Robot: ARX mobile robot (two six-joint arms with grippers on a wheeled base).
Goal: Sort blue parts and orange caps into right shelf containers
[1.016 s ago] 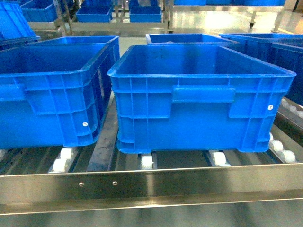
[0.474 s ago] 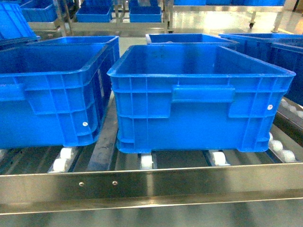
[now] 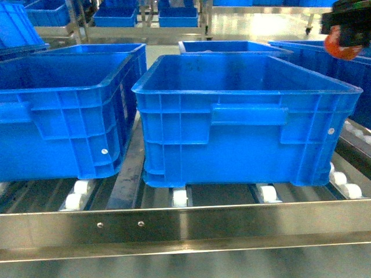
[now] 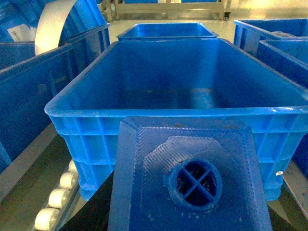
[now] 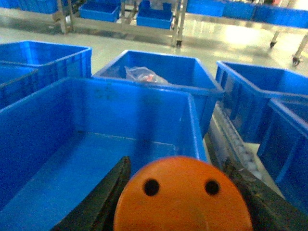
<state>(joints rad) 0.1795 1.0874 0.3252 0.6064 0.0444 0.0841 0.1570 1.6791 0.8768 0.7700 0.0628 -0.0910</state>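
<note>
Now both arms carry loads: the right gripper (image 5: pixel 183 202) clamps an orange cap (image 5: pixel 183 197) above the container (image 3: pixel 249 87) ahead (apparently empty); the left gripper, itself unseen, presumably holds a blue part (image 4: pixel 187 178). Next: release over the bin.

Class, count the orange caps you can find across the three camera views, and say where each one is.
1. The orange cap is held in the right gripper, raised above the front container at its right rear corner. Others may be hidden elsewhere.
</note>
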